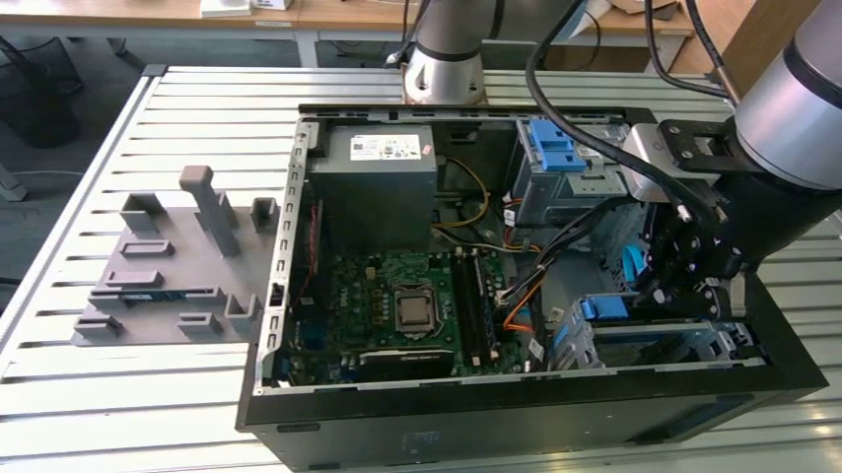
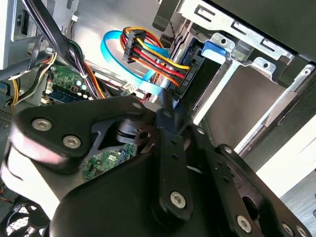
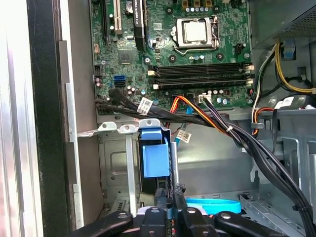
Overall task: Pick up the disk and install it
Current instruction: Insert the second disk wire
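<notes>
1 disk (image 3: 154, 159) seated in cage | 1 claw (image 3: 170, 210) above it | grip state unclear

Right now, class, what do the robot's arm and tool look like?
The arm is a thick silver-grey tube with black cables trailing beside it. The tool is black, built of flat, rounded linkage plates joined by silver bolts, seen in both wrist views.

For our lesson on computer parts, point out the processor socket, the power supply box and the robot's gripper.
processor socket (image 3: 196, 32), first wrist view, its metal cover.
power supply box (image 1: 375, 187), exterior view, its grey top face.
gripper (image 3: 170, 210), first wrist view, between its fingertips.
</notes>
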Robot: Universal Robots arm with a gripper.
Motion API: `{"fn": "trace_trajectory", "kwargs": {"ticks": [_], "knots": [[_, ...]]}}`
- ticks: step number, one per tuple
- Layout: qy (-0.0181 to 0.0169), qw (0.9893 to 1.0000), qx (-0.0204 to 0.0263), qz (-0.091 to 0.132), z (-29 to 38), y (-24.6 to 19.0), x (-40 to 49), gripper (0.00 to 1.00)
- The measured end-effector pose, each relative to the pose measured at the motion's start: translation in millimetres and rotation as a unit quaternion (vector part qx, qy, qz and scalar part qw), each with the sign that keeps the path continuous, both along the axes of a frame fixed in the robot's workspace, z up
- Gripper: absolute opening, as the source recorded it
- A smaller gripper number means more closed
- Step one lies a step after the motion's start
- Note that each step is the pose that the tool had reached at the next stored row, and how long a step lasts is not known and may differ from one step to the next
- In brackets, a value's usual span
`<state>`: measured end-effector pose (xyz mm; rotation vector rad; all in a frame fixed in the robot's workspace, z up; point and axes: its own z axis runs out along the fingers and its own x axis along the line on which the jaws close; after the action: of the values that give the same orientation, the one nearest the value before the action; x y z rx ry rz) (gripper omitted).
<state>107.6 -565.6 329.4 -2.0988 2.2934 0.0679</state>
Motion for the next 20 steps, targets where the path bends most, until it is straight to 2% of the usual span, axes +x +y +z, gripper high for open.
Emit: {"fn": "trace_trajectory", "kwargs": {"ticks": [1,10,20], "knots": [[0.0,1.0,0.0,0.0,0.0,0.0,0.0,0.24],[0.0,1.0,0.0005,0.0,3.1,0.0,0.0,0.24],[0.0,1.0,0.0003,0.0,11.3,0.0,0.0,0.24]]}}
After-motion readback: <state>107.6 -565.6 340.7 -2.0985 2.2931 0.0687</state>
